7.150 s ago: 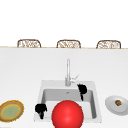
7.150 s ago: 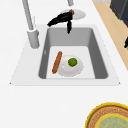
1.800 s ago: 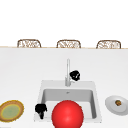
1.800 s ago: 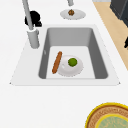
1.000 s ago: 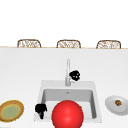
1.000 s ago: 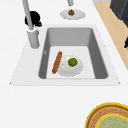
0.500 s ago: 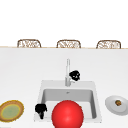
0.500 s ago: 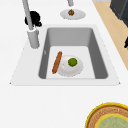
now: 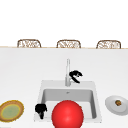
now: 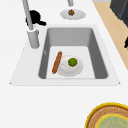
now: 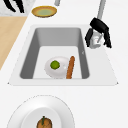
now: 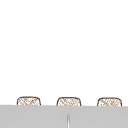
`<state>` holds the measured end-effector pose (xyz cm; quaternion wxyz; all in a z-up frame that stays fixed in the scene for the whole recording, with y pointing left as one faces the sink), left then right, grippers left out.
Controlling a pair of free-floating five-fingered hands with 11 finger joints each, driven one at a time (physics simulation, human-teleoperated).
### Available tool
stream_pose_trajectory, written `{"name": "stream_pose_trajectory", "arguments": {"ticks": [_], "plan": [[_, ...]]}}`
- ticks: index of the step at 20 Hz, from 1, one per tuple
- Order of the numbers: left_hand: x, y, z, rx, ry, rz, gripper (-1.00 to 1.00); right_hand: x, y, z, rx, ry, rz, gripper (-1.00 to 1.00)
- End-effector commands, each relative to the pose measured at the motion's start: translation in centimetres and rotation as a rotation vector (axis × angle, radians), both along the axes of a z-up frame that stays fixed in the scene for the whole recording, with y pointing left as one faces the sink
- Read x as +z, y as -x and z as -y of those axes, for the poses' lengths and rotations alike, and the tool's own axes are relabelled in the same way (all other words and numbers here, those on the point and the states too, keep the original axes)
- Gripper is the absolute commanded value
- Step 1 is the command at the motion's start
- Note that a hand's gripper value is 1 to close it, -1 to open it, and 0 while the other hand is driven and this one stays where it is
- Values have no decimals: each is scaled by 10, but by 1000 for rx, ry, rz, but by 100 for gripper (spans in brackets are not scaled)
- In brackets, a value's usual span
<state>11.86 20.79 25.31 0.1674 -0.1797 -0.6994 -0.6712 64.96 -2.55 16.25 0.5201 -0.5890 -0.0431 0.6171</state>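
Between the earliest frame and this one, the right hand point(image 9: 75, 75) had shifted left to the faucet point(image 9: 67, 72) at the sink's point(image 9: 96, 100) far rim, fingers spread open beside it, presumably to operate it, while the left hand point(image 9: 40, 109) hung at the near-left corner, fingers curled, holding nothing.

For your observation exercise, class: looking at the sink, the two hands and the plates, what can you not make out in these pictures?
- Sink floor, front view: a red ball covers the plate and food.
- Right hand, left side view: the tap hides part of it.
- Left hand, right side view: cut off by the top edge, so its grasp is unclear.
- Yellow plate, left side view: cut off at the corner.
- Brown food on the right plate: too small to identify.
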Motion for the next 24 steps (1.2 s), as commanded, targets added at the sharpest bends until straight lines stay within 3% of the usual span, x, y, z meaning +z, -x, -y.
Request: {"name": "stream_pose_trajectory", "arguments": {"ticks": [1,10,17,19,24], "plan": [[0,0,0,0,0,0,0,29,-8,1,19,-41,0,-100],[0,0,0,0,0,0,0,79,-12,10,-7,-117,-40,-100],[0,0,0,0,0,0,0,115,-3,36,47,-189,-2,-100],[0,0,0,0,0,0,0,115,0,43,54,-183,20,-100],[0,0,0,0,0,0,0,115,-2,43,46,-103,1,-100]]}}
